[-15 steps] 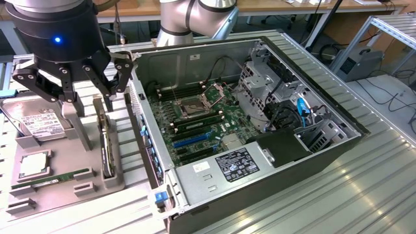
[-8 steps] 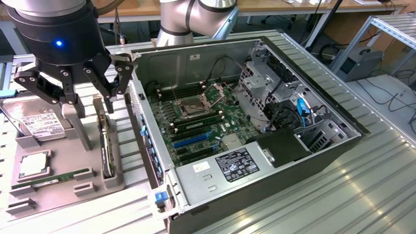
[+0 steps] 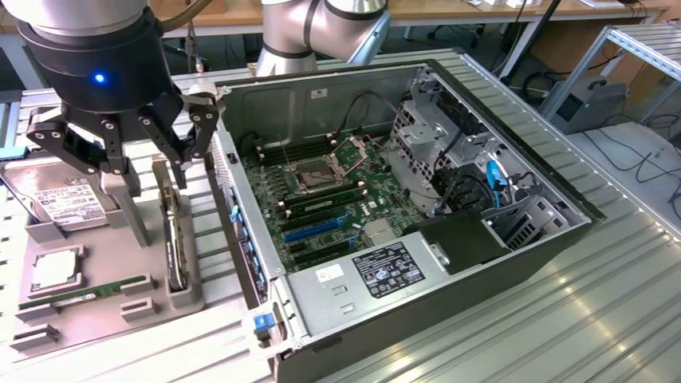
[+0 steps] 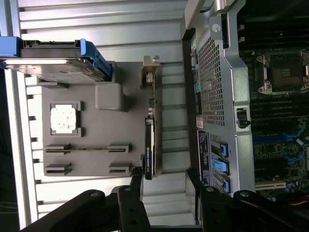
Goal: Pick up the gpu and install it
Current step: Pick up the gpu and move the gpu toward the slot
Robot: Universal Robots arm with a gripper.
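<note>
Black, linkage-armed metal gripper (image 4: 164, 179), fingers spread wide and clasping nothing; thin, flat, dark rectangular gpu (image 4: 149, 145) with silver metal bracket stands on edge in a matte grey moulded tray (image 4: 87, 157), below the gap between the fingers.

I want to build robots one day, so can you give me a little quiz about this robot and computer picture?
1. True or false: the gpu is already inside the computer case.
2. The gripper is: A open and empty, B shut on the gpu, C shut and empty.
3. Fill in: the gpu stands on its edge in the gray ___.
Key: 1 false; 2 A; 3 tray.
</note>
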